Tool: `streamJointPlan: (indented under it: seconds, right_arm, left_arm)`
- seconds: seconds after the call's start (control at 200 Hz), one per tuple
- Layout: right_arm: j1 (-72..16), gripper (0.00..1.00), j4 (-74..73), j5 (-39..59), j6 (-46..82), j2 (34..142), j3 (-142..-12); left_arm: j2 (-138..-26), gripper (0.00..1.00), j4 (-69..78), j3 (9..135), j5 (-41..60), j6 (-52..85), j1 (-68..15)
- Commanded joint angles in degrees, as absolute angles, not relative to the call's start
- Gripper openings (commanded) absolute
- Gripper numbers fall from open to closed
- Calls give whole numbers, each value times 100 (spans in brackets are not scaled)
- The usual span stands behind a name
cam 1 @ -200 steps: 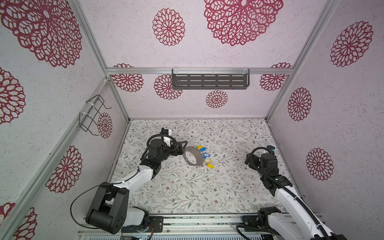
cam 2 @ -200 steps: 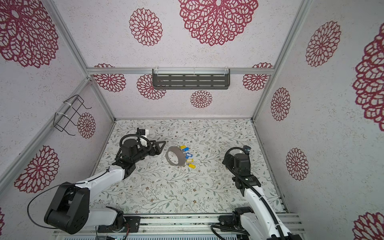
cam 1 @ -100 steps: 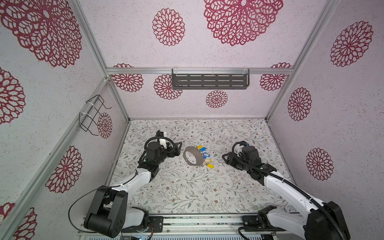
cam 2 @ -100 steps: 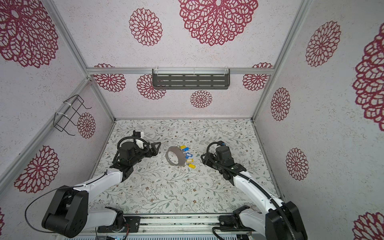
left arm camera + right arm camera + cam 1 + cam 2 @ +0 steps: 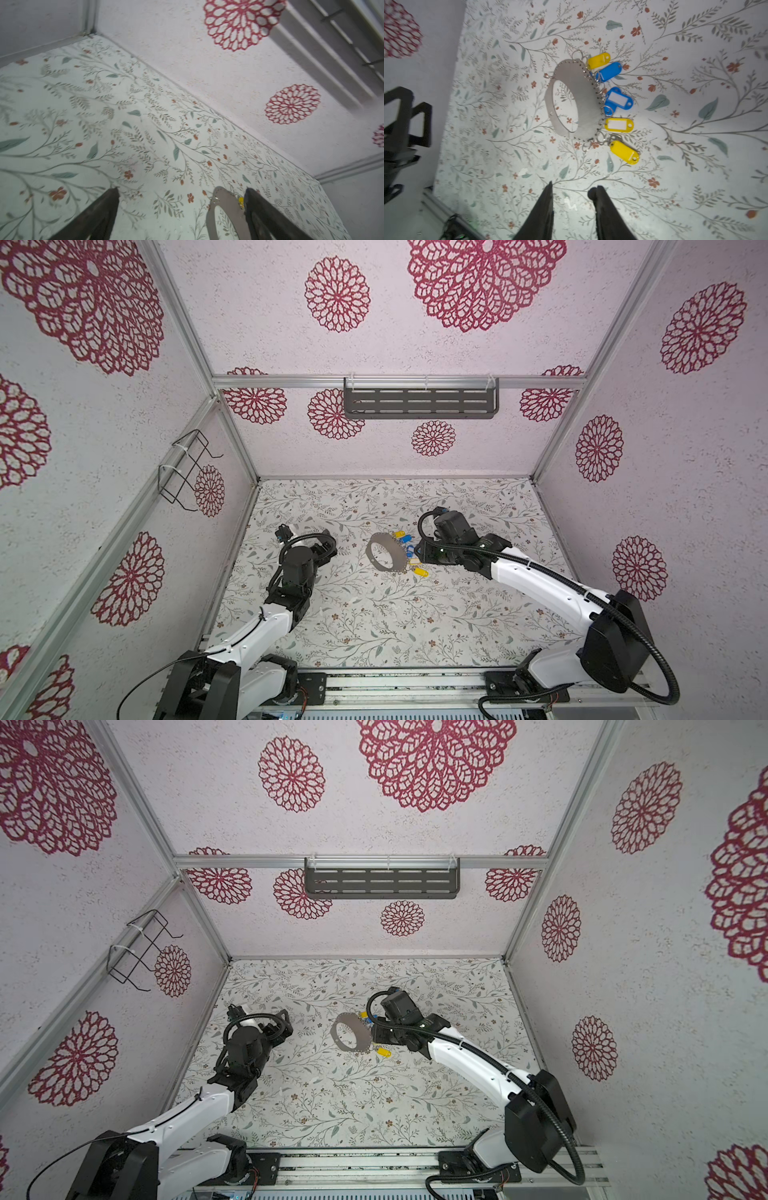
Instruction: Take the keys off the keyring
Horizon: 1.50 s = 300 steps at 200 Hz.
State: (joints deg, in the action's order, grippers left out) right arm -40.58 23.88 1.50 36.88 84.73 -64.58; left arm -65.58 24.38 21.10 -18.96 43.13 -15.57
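Wire basket (image 5: 185, 472): fixed to the left wall, above the table (image 5: 374, 622). Left gripper (image 5: 327, 548): jaws spread wide, empty, near the keyring (image 5: 386, 559) but not touching it. Keyring: lying on the table, centre. Keys (image 5: 618, 124): six yellow and blue tags clipped along the rim nearest the right gripper (image 5: 572, 188). Right gripper: jaws narrowly parted, empty, just short of the keys. In a top view the right arm (image 5: 415, 1027) hides most tags.

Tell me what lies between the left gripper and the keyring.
Nothing: only bare floral tabletop separates the left gripper from the keyring, in both top views.
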Motion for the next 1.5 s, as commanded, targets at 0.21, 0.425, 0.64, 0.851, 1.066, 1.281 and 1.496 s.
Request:
streamJointPlan:
  seconds: [0.21, 0.425, 0.64, 0.851, 1.066, 1.281, 1.496]
  right_arm:
    - [-3235, 26, 1347, -331, 2579, 8507, -5776]
    - [-2114, 35, -24, 24, 1887, 7664, -4173]
    - [-2047, 57, -1772, -514, 2810, 7141, -2942]
    - [-2048, 63, -2059, -1040, 3214, 6879, -2317]
    - [-2012, 63, -2351, -1456, 3249, 6805, -2064]
    - [-2012, 63, -2205, -1749, 3184, 6800, -2077]
    - [-2011, 63, -2158, -1542, 3197, 7014, -2172]
  left_arm:
    - [-8859, 94, 6128, 2169, 91, 3778, -1756]
    - [-9748, 97, 7206, 2325, 1065, 2300, -1910]
    - [-8720, 97, 3112, 3687, -299, 1473, -2516]
    - [-8889, 98, 646, 4949, 513, -905, -3235]
    - [-10307, 65, -3138, 7350, 1196, -2786, -3646]
    - [-11174, 43, -4270, 8420, 1390, -3547, -3797]
    - [-12112, 38, -5078, 9312, 1233, -4122, -3852]
